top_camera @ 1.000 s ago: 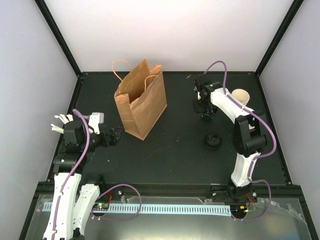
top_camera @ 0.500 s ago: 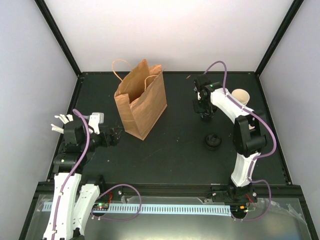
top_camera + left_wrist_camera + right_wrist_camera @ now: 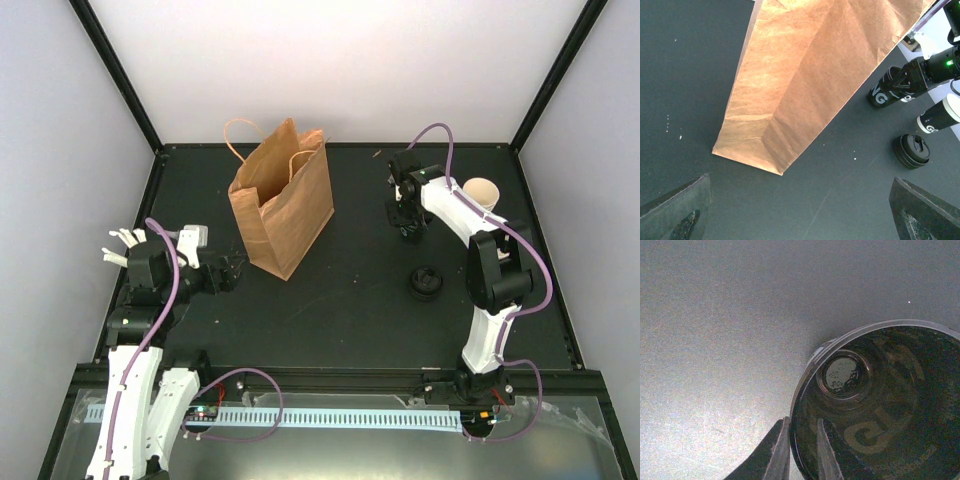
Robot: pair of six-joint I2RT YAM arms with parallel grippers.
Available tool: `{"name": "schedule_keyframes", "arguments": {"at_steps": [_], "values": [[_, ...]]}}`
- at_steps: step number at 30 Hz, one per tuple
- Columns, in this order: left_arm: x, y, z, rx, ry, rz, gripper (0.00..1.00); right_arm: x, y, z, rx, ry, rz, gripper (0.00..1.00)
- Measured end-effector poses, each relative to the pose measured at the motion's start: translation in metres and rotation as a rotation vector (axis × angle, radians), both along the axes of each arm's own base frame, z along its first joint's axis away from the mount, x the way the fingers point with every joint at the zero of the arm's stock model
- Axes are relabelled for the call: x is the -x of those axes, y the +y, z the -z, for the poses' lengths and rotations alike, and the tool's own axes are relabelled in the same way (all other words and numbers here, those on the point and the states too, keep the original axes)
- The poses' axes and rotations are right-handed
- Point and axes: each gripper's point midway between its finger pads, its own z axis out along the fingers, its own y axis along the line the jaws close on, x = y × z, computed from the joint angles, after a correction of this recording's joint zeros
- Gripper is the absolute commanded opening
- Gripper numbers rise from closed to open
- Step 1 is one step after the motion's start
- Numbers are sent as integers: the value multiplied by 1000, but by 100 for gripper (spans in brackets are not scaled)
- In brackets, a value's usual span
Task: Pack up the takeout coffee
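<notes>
A tall brown paper bag (image 3: 282, 205) stands upright on a black worktop (image 3: 340, 320). Well to the bag's right stands the takeout coffee, a small black paper cup with white print and a cream inside (image 3: 482, 192), untouched and partly behind the right arm. Between it and the bag, the right end effector (image 3: 410, 228) straddles the rim of a black cup with a dark inside (image 3: 875, 405). One finger is inside and one outside; whether it is pinching or has let go cannot be told. The left end effector (image 3: 235, 272) hangs spread wide just beside the bag's base, probably ready to steady it.
</notes>
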Motion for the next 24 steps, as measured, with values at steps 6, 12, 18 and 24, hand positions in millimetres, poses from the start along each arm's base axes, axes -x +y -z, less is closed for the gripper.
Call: {"name": "schedule_keyframes", "arguments": {"at_steps": [6,12,18,24], "values": [[0,0,0,0,0,0,99,0,-1,-1,7,-2,1,25],[0,0,0,0,0,0,99,1,-2,-8,4,-13,2,23],[0,0,0,0,0,0,99,2,-2,-15,-1,-26,1,17],[-1,0,1,0,6,0,99,2,-2,-16,-2,-26,1,15]]}}
